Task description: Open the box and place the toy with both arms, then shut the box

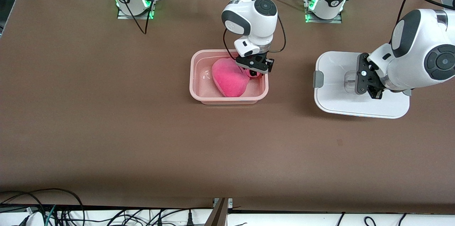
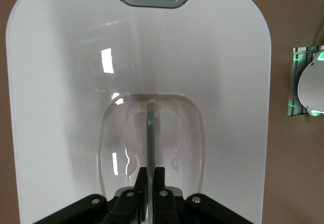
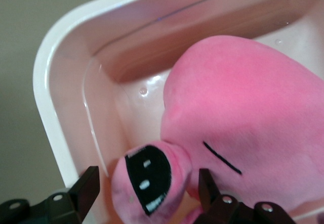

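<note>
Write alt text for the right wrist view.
A hot-pink plush toy lies in the open translucent pink box. The right gripper is open, its two black fingers standing either side of one bulging eye with a black half-lidded mark.

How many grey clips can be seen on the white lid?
2. One clip sits on the lid edge toward the box. The other peeks out under the left arm, on the edge toward that arm's end of the table, mostly hidden.
</note>
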Controlling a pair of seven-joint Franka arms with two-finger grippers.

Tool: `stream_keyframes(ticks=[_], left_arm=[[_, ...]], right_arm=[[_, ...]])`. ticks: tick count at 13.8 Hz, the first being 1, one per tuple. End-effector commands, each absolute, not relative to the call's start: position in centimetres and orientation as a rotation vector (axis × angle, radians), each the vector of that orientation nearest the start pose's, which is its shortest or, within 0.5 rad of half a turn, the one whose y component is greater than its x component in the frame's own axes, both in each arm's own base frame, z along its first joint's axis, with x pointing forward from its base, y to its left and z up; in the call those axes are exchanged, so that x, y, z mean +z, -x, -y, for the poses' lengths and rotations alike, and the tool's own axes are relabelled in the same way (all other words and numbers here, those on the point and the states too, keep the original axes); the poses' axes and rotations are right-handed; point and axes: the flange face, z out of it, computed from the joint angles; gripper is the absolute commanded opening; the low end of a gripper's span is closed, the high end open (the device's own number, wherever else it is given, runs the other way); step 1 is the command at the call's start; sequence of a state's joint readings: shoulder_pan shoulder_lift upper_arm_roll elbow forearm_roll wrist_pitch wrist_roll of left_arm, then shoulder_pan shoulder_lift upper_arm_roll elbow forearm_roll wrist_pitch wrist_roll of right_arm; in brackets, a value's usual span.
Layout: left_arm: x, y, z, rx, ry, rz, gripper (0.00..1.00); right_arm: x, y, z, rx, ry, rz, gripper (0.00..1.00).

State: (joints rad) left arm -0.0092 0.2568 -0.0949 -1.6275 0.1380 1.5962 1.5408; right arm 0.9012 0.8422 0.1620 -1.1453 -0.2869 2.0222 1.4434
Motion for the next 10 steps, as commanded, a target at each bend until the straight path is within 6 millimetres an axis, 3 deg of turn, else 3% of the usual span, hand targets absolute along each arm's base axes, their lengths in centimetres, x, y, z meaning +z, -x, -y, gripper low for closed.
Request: stream_keyframes(ticks=[1, 6, 10], left_arm=[[45.5, -60.1, 4.4, 0.449, 2.123, -2.43, 0.0], [45.5, -60.1, 4.4, 0.449, 2.123, -2.43, 0.0], [45.5, -60.1, 4.4, 0.449, 2.123, -2.43, 0.0]], right_arm=[[31.9, -40.8, -64.4, -0.234, 3.16, -0.383, 1.0], [32.1, -40.4, -63.4, -0.249, 3.288, -0.219, 1.0], [35.3, -40.4, -62.4, -0.265, 3.33, -0.112, 1.0]])
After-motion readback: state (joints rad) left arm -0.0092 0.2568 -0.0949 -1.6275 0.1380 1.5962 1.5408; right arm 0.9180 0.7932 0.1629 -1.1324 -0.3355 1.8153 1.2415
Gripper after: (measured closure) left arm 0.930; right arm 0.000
